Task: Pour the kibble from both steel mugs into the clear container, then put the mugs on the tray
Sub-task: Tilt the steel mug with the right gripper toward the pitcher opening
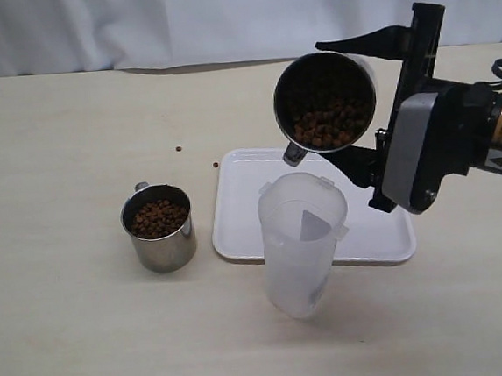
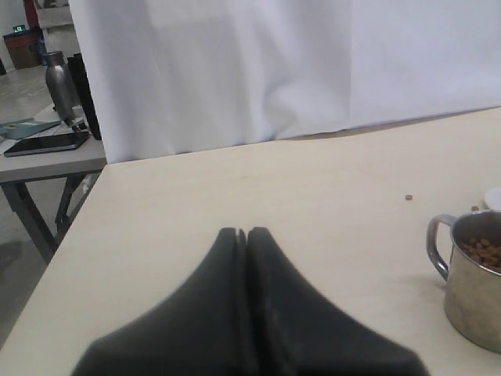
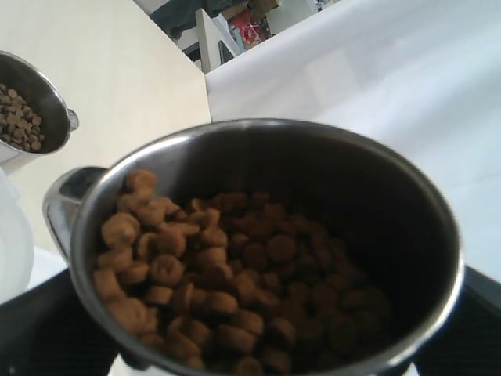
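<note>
Closest in, the clear container [image 1: 304, 245] stands upright on the counter [image 1: 70, 327], just below the right hand [image 1: 349, 100]. Behind it, also under that hand, lies the white tray [image 1: 237, 233]. The container stands at its front rim, and I can't tell if they touch.

Well off to the side of the right hand, the second steel mug [image 1: 160, 231] stands upright on the counter with kibble in it. It's a bit ahead of the left hand [image 2: 246, 233], not touching, and that hand's jaws are pressed together on nothing.

Higher up, the right hand is clamped wide around the tilted steel mug [image 1: 322, 80]. Its mouth tips down toward the container's rim, handle on the low side, with kibble [image 1: 329, 124] heaped against the lower lip.

Past the tray, two loose pellets [image 1: 180, 148] lie on the counter, well apart from either hand. Farthest back hangs a white curtain [image 1: 218, 15].
</note>
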